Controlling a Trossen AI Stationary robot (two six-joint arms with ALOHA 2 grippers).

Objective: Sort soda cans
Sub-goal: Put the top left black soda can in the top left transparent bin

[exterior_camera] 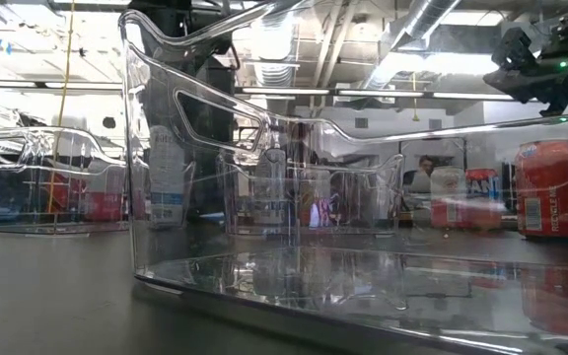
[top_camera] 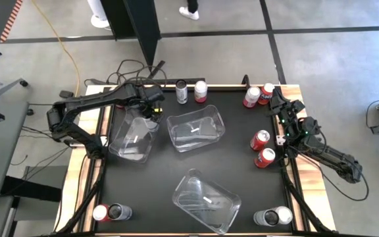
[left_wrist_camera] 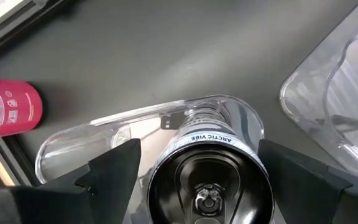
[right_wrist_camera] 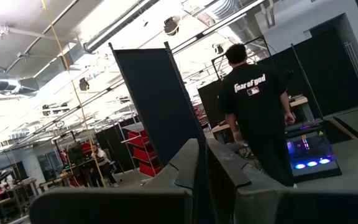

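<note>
Left gripper [left_wrist_camera: 197, 180] pinching black-topped silver-white cylindrical can [left_wrist_camera: 211, 180] over rim of clear plastic bin [top_camera: 132, 138] at table's left; 2 more clear bins centre; red cans [top_camera: 262, 148] standing at right edge; right gripper [right_wrist_camera: 204, 168] beside them, fingers pressed together, raised.

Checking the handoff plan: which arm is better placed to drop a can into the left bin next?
Left. The left gripper holds a silver-white can right over the left bin; the right gripper is empty, across the table.
</note>
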